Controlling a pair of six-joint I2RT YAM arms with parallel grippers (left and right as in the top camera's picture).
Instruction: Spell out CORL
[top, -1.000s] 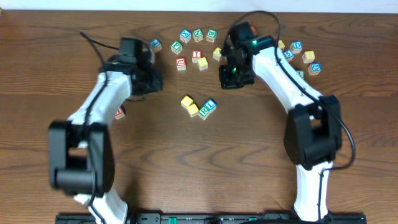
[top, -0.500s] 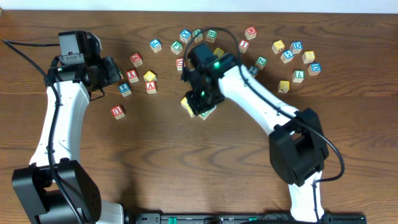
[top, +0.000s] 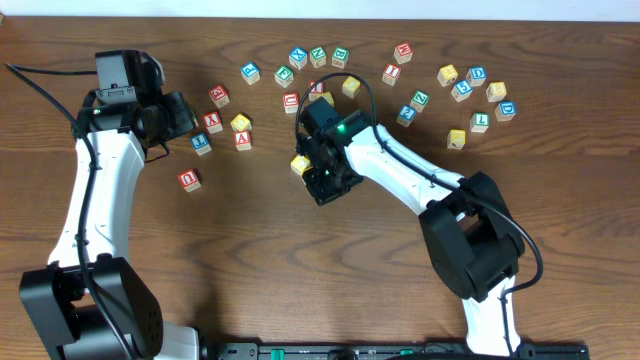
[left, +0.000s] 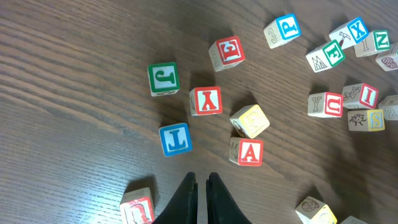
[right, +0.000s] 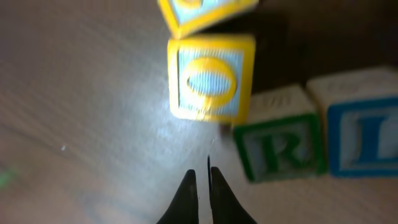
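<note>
CORL cubes (top: 300, 163) lie well apart from the left gripper (left: 200, 183), its fingers together over loose blocks (left: 206, 101). The right gripper (right: 200, 180), likewise pinched together and empty, faces them: O (right: 211, 78) just ahead, R (right: 277, 149) and L (right: 364, 140) to its right.

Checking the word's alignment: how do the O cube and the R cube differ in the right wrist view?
The O cube is yellow-framed, its letter on pale blue; the R cube is green-framed on a pale face. The R cube lines up beside the L cube; the O cube sits offset from that row. Both lie letter-up.
</note>
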